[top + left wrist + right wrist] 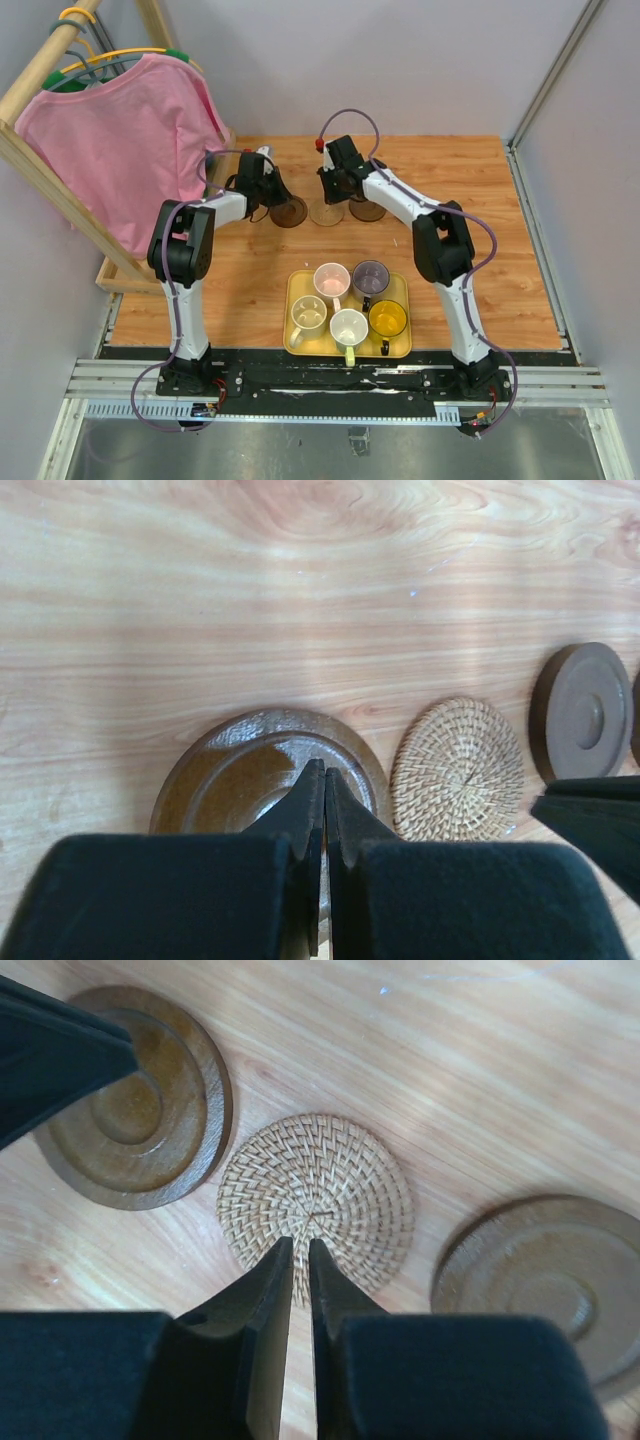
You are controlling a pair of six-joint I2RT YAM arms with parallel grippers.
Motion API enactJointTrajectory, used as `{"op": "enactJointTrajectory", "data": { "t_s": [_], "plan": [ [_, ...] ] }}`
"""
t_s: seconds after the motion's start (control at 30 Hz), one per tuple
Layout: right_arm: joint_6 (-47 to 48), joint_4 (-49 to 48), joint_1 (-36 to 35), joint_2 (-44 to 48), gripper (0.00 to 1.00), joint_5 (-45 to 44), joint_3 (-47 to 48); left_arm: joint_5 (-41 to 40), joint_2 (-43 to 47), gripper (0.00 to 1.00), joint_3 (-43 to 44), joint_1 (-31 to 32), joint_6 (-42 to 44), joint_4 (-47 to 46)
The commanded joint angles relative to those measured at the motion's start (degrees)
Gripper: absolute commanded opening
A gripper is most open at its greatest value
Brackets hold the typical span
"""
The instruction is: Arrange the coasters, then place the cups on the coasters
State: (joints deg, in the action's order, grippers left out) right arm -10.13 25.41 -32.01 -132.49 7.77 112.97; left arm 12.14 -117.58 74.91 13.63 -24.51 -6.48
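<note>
Nearest the right wrist camera, the two black fingers of the right tool [301,1250] stand a thin crack apart with nothing between them. Their tips hang over the near edge of a round woven tan rattan coaster [315,1200]; whether they touch it cannot be told. In the left wrist view the left tool [324,780] is pressed fully closed on nothing, and its tips point down at the inner rings of a glossy dark brown ringed wooden coaster [250,780].

Four coasters lie flat in a row across the far half of the wooden bench [480,200], close together but not touching. The glossy dark one is on the left, the rattan one next to it, then a matte brown ringed coaster [545,1280], and another brown one on the right. No cup sits on any of them.

The cups are well apart from the row, all five upright in a yellow rectangular tray [297,345] at the near edge, between the two arm bases:
- back row: a pale pink mug [332,280] and a translucent grey-purple mug [371,277];
- front row: a cream mug [308,314], a white-green mug [349,327] and a translucent yellow mug [387,318].

To the left, a pink T-shirt [120,140] hangs from a wooden rack [45,62].
</note>
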Motion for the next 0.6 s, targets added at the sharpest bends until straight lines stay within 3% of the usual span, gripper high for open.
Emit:
{"op": "enactJointTrajectory", "data": {
  "t_s": [0.0,0.17,0.57],
  "plan": [
    [1.6,-1.6,-0.1,8.4,0.13,-5.8,-1.6,3.0,3.7,0.01,1.4,-0.1,-0.1,-2.5],
    [0.7,-0.7,2.3,10.1,0.10,-9.9,-4.7,5.6,8.1,0.01,-3.3,0.0,-1.6,-5.5],
    [-1.2,1.3,10.3,8.6,0.01,-10.2,-8.1,6.5,20.8,0.01,-19.9,1.9,-0.9,-12.6]
  ]
}}
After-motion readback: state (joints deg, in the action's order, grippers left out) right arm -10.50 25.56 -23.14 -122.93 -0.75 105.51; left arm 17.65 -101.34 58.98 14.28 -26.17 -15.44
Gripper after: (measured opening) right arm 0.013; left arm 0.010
